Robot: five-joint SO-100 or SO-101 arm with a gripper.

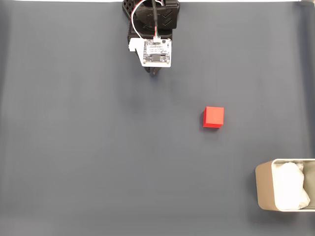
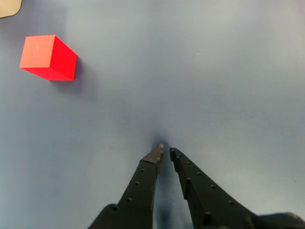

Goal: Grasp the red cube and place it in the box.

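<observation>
Fixed view: arm (image 1: 152,29) at top centre of the table (image 1: 74,147). Cube (image 1: 213,117) sits on the table right of centre, below and right of the arm, well apart from it. Box (image 1: 263,189) in the lower right corner, below and right of the cube, apart from it, with soft lining (image 1: 290,189) inside. Wrist view: pincer (image 2: 166,152) at bottom centre, cube (image 2: 47,58) upper left, box corner (image 2: 8,6) at the top left edge.

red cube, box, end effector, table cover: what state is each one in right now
red cube: flat on the table cover, free, not gripped
box: open-topped, white lining inside, no cube in it
end effector: fingertips nearly together, holding nothing, well away from the cube
table cover: grey, smooth, bare around the cube
</observation>
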